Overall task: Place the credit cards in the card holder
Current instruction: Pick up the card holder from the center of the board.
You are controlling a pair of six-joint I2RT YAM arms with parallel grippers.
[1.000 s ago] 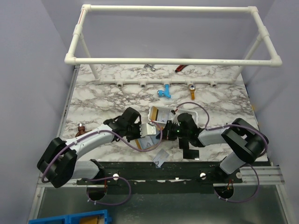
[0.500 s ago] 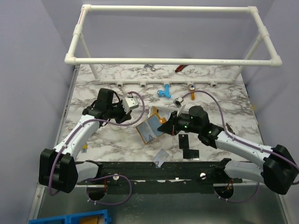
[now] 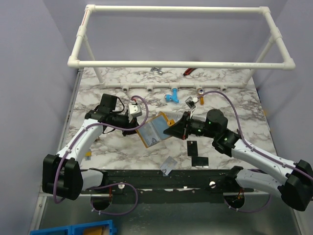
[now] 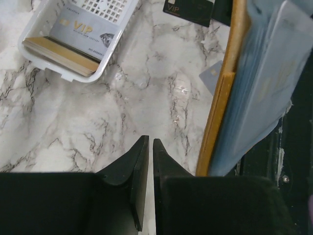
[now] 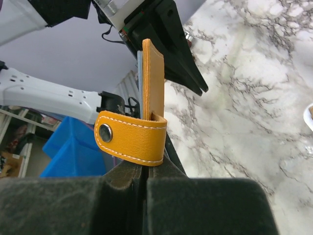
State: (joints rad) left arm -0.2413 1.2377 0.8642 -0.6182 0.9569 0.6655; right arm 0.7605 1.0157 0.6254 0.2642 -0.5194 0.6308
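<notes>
Nearest us, close to the near edge of the bench point(image 3: 122, 152), a silvery card point(image 3: 169, 165) lies flat. Two black cards point(image 3: 199, 161) lie just to its right, one behind the other, and these two touch. Above the middle of the bench we see the card holder point(image 3: 154, 129) held clear of the marble, opened out, its clear sleeves facing up in the top view. The right gripper point(image 5: 145, 169) has its jaws pressed together on the holder's right edge, pinching it. The orange strap point(image 5: 129, 139) with its snap button loops over just above the fingertips. The left gripper point(image 4: 150, 147) sits just beside the holder's left edge without touching it. Its jaws are all but pressed together, with only a thin slit between them and nothing in it. In the left wrist view a white mesh basket point(image 4: 110, 56) rests on the bench, holding a stack of cards point(image 4: 80, 32) with a grey VIP card on top. Near the far edge lies a small blue object point(image 3: 172, 96), and a white pipe frame point(image 3: 181, 63) spans the far side.
</notes>
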